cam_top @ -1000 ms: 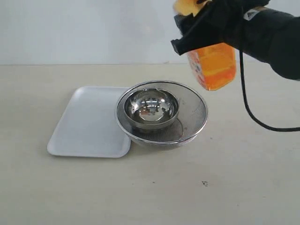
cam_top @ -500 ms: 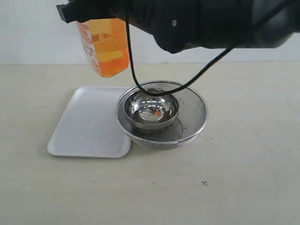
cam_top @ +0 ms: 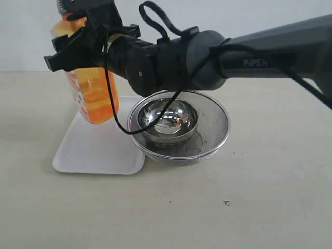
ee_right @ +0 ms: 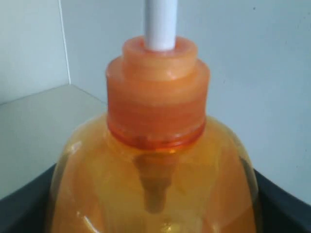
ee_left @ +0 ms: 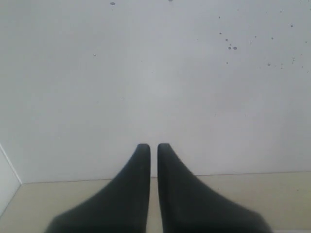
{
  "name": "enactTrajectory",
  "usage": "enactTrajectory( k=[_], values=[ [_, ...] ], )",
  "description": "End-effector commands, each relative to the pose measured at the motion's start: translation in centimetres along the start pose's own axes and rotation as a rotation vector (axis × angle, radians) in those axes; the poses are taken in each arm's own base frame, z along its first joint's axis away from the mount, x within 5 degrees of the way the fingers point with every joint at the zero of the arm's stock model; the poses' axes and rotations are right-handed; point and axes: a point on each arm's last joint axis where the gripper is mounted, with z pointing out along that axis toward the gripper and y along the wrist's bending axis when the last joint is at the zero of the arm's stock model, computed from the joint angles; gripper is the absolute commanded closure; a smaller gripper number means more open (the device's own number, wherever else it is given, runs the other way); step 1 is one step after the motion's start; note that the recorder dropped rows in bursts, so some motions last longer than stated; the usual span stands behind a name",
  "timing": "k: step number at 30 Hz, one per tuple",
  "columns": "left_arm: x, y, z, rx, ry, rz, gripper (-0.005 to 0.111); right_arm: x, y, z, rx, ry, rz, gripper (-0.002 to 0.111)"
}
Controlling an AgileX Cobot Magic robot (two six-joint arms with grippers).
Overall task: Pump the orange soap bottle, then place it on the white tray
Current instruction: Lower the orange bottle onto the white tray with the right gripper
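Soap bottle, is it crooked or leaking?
A little crooked: the orange soap bottle leans in the right claw over the white tray. No spill shows, and nothing else looks odd.

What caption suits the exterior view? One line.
Right gripper holds the orange soap bottle over the white tray, beside a steel bowl in a mesh strainer.

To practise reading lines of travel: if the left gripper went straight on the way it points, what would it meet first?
Probably the white wall: nothing shows between it and the left gripper in its wrist view. How far off it is cannot be judged.
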Motion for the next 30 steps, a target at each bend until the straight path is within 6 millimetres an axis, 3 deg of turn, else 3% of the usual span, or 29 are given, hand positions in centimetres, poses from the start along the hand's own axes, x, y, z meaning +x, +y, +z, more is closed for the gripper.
enactTrajectory(
  k=[1,5,30],
  values=[
    [0.1,0.0,-0.2,0.003,0.003,-0.017,0.102,-0.9,-0.1,0.2,0.008,-0.070,-0.013,0.108],
    [0.2,0.0,-0.1,0.003,0.007,-0.020,0.102,0.2,0.0,0.7,0.007,-0.046,-0.016,0.108],
    [0.2,0.0,0.1,0.001,0.009,-0.024,0.102,1.5,0.2,0.8,-0.014,0.067,-0.049,0.108]
  ],
)
